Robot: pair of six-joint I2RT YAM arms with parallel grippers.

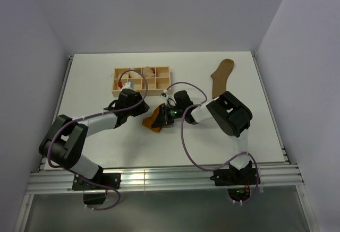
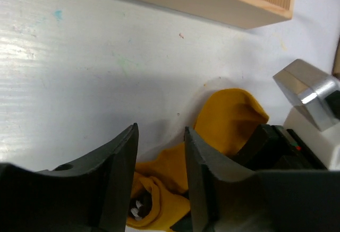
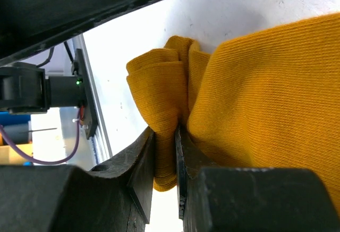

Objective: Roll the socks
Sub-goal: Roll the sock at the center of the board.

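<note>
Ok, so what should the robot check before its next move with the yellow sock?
1. Right end effector holds the mustard sock: ok, its jaws pinch a fold.
2. Left end effector is free: ok, its jaws stand apart, with nothing held between the tips.
3. Mustard sock is rolled: not ok, it is only bunched into loose folds.
4. Olive-brown sock is out of the way: ok, it lies flat at the far right, apart from both arms.
5. Wooden tray is clear of the left end effector: ok, a strip of table shows between them.
</note>
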